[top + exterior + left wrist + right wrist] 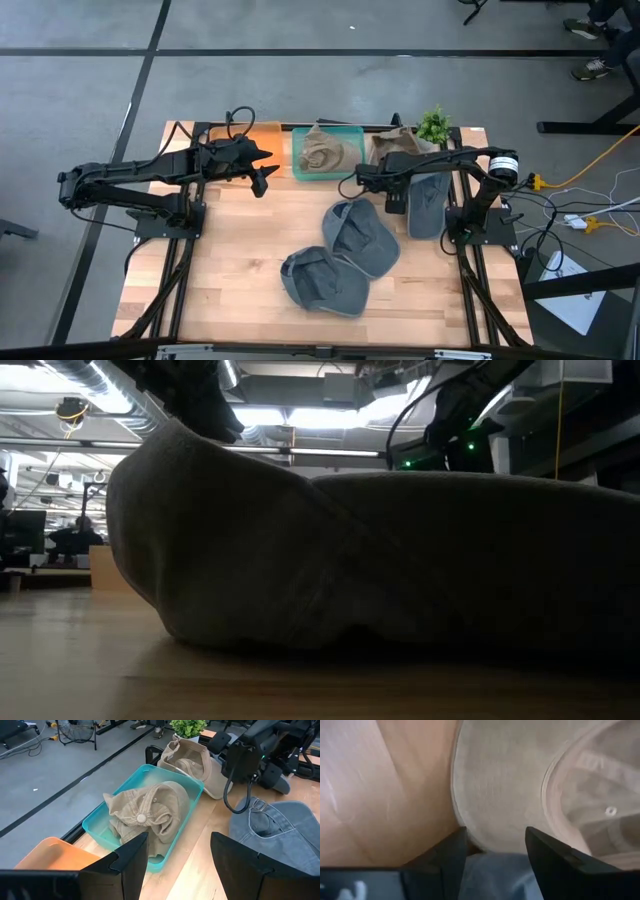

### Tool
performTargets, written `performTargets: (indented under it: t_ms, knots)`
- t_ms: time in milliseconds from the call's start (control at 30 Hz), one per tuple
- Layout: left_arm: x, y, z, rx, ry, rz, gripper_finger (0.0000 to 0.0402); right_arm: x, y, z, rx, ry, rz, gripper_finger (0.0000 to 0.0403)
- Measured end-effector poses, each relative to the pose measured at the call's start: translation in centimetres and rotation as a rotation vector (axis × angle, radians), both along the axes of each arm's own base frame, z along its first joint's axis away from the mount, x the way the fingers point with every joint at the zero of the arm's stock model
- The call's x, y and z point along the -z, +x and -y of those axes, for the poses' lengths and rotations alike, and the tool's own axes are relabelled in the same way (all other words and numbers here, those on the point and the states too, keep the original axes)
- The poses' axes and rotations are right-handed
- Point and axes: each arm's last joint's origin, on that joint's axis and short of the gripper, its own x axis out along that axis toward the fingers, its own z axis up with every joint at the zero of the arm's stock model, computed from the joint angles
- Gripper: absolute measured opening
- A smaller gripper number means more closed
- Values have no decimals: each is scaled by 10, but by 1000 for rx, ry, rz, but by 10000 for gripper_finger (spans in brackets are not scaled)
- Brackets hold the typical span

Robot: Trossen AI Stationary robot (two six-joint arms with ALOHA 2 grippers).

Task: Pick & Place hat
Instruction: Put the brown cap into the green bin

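Observation:
A tan hat [325, 153] [145, 810] lies crumpled in a teal bin [297, 160] [95, 827] at the table's far edge. A second tan hat [395, 145] [192, 762] [505, 785] rests on the table just right of the bin. My left gripper [262, 175] [177, 840] is open, hovering left of the bin and facing it. My right gripper [393, 200] [495, 837] is open, pointing down over the second tan hat's brim edge and a grey hat [428, 205]. Two more grey hats [362, 238] [322, 282] lie at mid-table. My right gripper has its open fingers [445, 850] standing over the tan hat's brim edge [470, 827] and a strip of grey cloth [490, 870]. I cannot tell whether they touch either one.
An orange bin [262, 135] [50, 855] sits left of the teal one. A small green plant [433, 125] [187, 726] stands at the far right corner. A grey hat [350, 560] fills the low view. Bare wood shows on the table's near left.

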Motion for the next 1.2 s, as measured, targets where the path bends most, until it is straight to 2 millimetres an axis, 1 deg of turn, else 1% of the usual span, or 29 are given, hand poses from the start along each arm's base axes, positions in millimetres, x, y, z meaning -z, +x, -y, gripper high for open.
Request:
performTargets:
  t_ms: [300,500,567,667,867,900,933,1000,1200]
  knots:
    - [0,0,0,0,0,0,208,0,3,2,-19,-45,13,200]
    - [0,0,0,-1,-1,1,205,-1,6,5,-31,-152,24,199]
    - [0,0,0,-2,-2,1,205,-1,6,6,-34,-169,29,190]
    - [0,0,0,-1,-2,1,206,-1,7,6,-30,-172,38,153]
    - [0,0,0,-2,-2,1,206,-1,5,4,1,-125,42,33]
    - [0,0,0,-2,-2,1,205,-1,5,4,12,-105,46,17]
    - [0,0,0,-2,-2,1,206,-2,4,3,21,-82,55,9]
    - [0,0,0,-2,-2,1,207,-5,4,1,41,-45,89,13]
    - [0,0,0,-2,-1,1,205,-24,2,-12,24,-15,179,50]
